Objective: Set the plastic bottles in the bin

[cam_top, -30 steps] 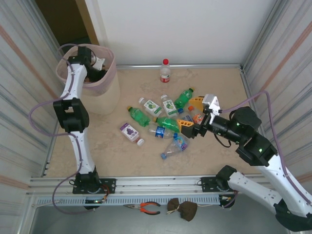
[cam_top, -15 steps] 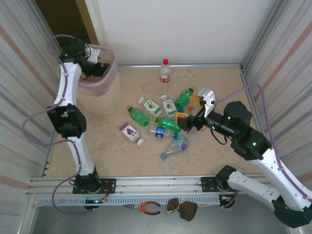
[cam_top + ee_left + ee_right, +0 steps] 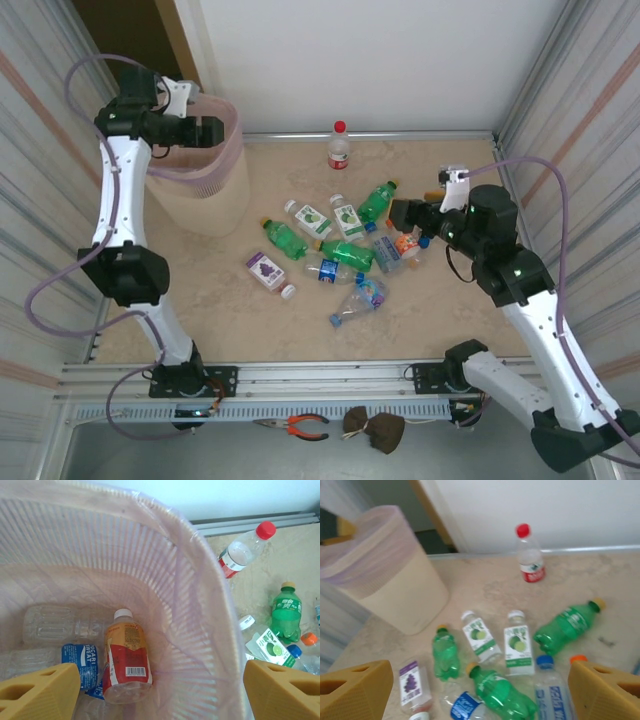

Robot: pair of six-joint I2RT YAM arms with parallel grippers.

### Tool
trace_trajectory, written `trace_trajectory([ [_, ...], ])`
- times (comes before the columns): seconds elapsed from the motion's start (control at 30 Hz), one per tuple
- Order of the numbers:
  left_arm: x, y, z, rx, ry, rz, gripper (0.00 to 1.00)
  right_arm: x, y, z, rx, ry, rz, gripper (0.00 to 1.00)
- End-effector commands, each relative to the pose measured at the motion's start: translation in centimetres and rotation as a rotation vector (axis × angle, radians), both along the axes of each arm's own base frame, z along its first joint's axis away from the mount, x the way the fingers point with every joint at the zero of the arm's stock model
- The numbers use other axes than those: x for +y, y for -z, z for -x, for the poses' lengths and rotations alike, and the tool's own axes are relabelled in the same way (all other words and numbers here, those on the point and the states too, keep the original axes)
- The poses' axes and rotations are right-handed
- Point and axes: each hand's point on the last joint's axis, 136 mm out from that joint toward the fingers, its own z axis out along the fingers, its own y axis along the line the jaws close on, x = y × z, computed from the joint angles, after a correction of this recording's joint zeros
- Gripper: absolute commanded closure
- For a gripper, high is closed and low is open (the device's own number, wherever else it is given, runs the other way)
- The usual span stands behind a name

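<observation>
The bin [image 3: 205,195] stands at the far left, and my left gripper [image 3: 196,130] hangs open over its rim, holding nothing. Looking down between the left gripper [image 3: 160,695] fingers, a red-labelled bottle [image 3: 126,662], a blue-labelled one [image 3: 80,666] and a clear one [image 3: 52,625] lie inside the bin [image 3: 200,610]. Several plastic bottles lie mid-table: green ones [image 3: 345,254] [image 3: 377,200], lime-labelled ones [image 3: 309,218], a purple-labelled one [image 3: 265,270]. A red-capped bottle [image 3: 339,146] stands upright at the back. My right gripper [image 3: 402,212] is open above the pile's right side; the right gripper [image 3: 480,695] faces a green bottle [image 3: 502,690].
Corrugated walls close in the table on the left and right, with a rail [image 3: 400,135] along the back. Pliers [image 3: 300,427] and a brown object [image 3: 375,430] lie on the front ledge. Bare tabletop [image 3: 450,300] lies at the near right.
My left gripper has risen out of the bin to its rim and opened wider. The right gripper has pulled back to the right, away from the pile, with nothing in it.
</observation>
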Motion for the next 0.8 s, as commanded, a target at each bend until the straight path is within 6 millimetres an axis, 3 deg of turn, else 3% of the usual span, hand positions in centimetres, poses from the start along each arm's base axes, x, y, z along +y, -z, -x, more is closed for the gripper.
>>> trace_trajectory([
  [0.0, -0.8, -2.9, 1.7, -0.064, 0.015, 0.035, 0.16, -1.4, 1.2, -0.6, 0.099, 0.069, -0.033, 0.11],
  [0.17, -1.4, -4.7, 3.5, -0.11, 0.035, 0.071, 0.16, -4.2, 5.1, -2.5, 0.246, 0.18, -0.026, 0.13],
  [0.4, -4.2, -7.4, 6.9, -0.199, 0.121, 0.124, 0.16, -8.3, 11.5, -5.1, 0.474, 0.332, -0.025, 0.19],
  [0.6, -7.8, -7.7, 10.4, -0.252, 0.208, 0.136, 0.15, -10.5, 16.4, -6.8, 0.611, 0.416, 0.061, 0.22],
  [0.77, -11.1, -7.0, 13.0, -0.276, 0.292, 0.119, 0.13, -11.7, 19.7, -8.4, 0.669, 0.489, 0.112, 0.17],
])
